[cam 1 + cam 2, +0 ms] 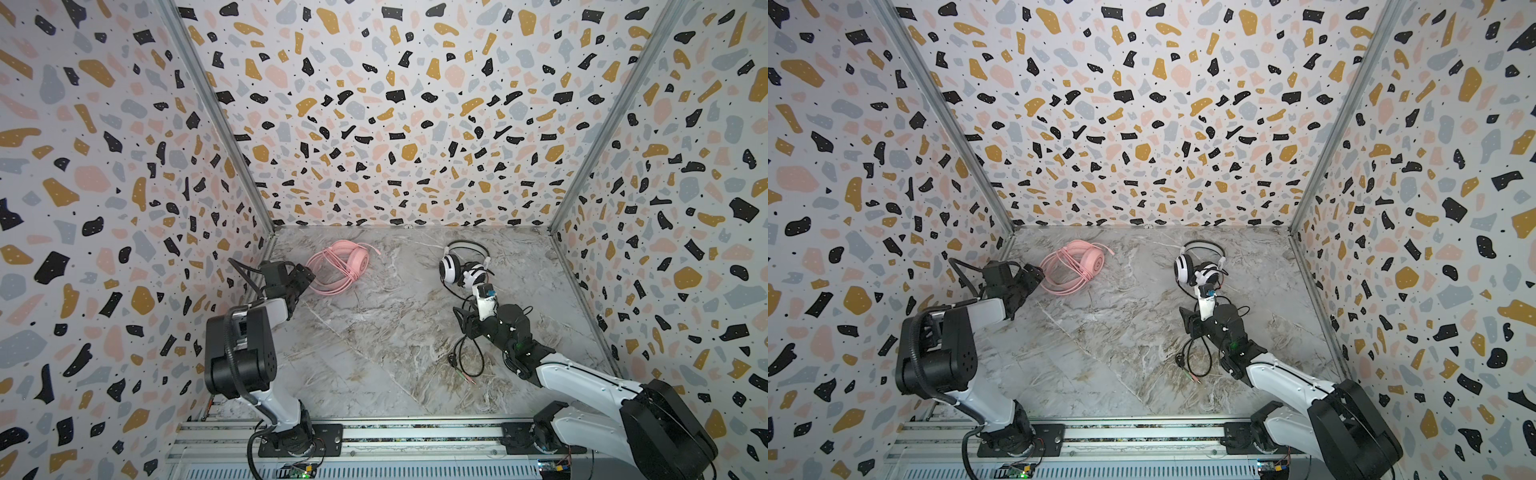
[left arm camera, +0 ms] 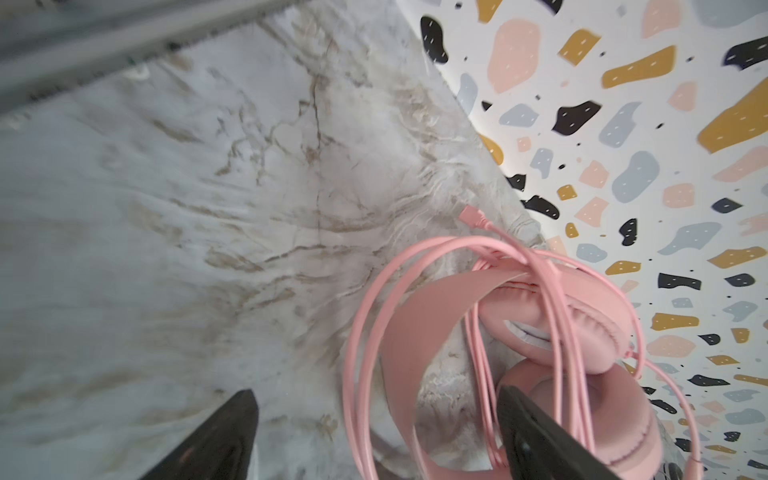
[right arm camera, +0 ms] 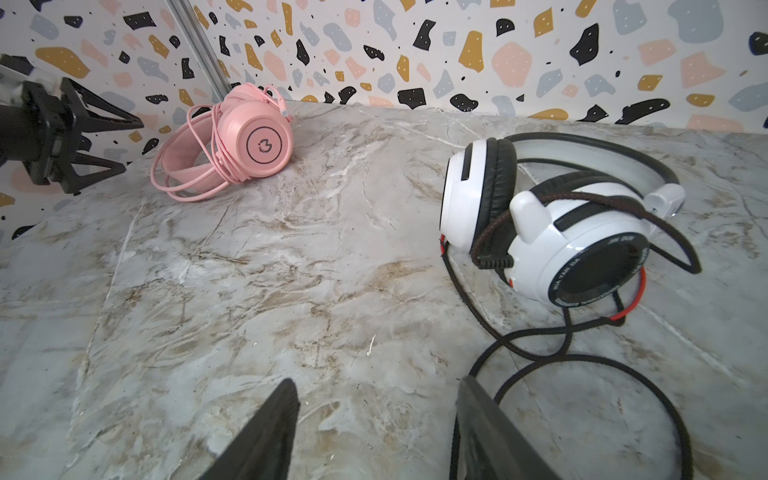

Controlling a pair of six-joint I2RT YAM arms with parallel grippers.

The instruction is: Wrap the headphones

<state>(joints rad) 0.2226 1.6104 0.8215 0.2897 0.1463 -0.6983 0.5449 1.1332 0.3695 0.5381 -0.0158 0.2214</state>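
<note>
- Lying just past the wide-open left end effector (image 2: pixel 378 436): pink cable-wrapped headset (image 2: pixel 582 324).
- Right end effector (image 3: pixel 374 432) parted, empty, near white-and-black headset (image 3: pixel 582 249); black cable (image 3: pixel 577 356) partly hidden.

Pink headset (image 3: pixel 266 143), pink cable (image 3: pixel 174 185); striped headset (image 3: pixel 582 237) shows white and black, black cable (image 3: pixel 582 359); grey-brown marbled table (image 3: pixel 249 291); walls (image 1: pixel 374 104) speckled ochre, black, pink.

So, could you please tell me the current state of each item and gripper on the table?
pink headset, lying on its side
pink cable, wound around its headset
white-and-black headset, unwrapped
black cable, trailing loose
left gripper, open
right gripper, open, empty
</note>
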